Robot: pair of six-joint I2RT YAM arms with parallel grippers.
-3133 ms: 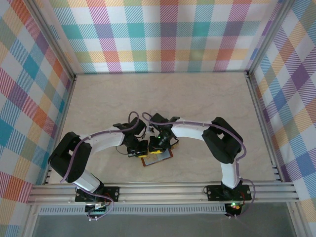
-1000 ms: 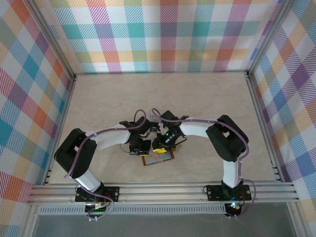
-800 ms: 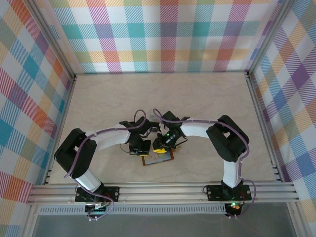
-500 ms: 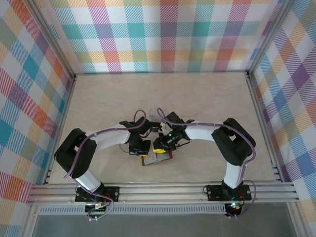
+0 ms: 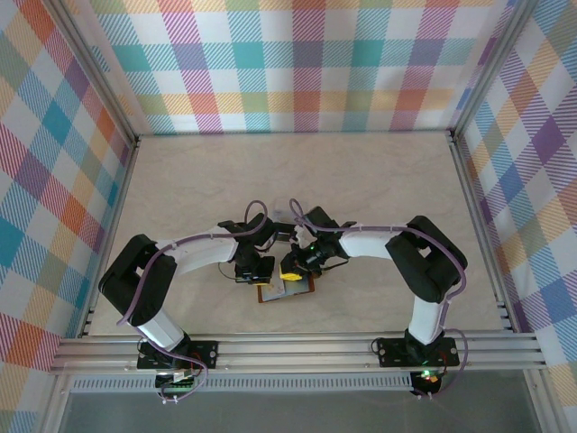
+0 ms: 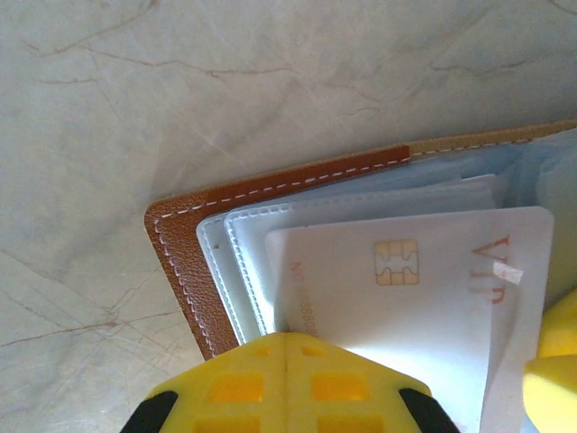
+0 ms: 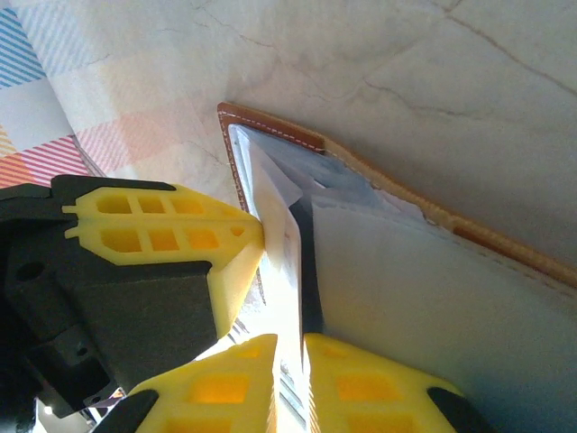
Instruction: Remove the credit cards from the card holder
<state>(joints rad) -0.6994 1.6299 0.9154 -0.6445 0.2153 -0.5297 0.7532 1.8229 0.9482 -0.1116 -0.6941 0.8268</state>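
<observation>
While the right jaws are still part open around the near edge of a white card (image 6: 361,298), the left jaws, shut with nothing between them, are pressing down just beside it. Whether they are bearing on the card's corner or on the pale pocket (image 6: 236,262) next to it, I cannot tell, and that is the first risk. If they are pinning the card itself, a pull is going to bend it or strip it from the right jaws.

The two sets of jaws are also standing nearly against each other, so a sideways draw could be knocking one into the other.

Farther in, the card is lying partly out of the holder (image 6: 180,262), which is lying open on the desk (image 6: 135,90) near the middle of its near edge. Its far end is probably sitting under the pocket's stitched lip. A pull at an angle could be snagging it there and dragging the whole holder across the desk, if the left jaws are giving way. Other cards underneath may be sliding out with it.
</observation>
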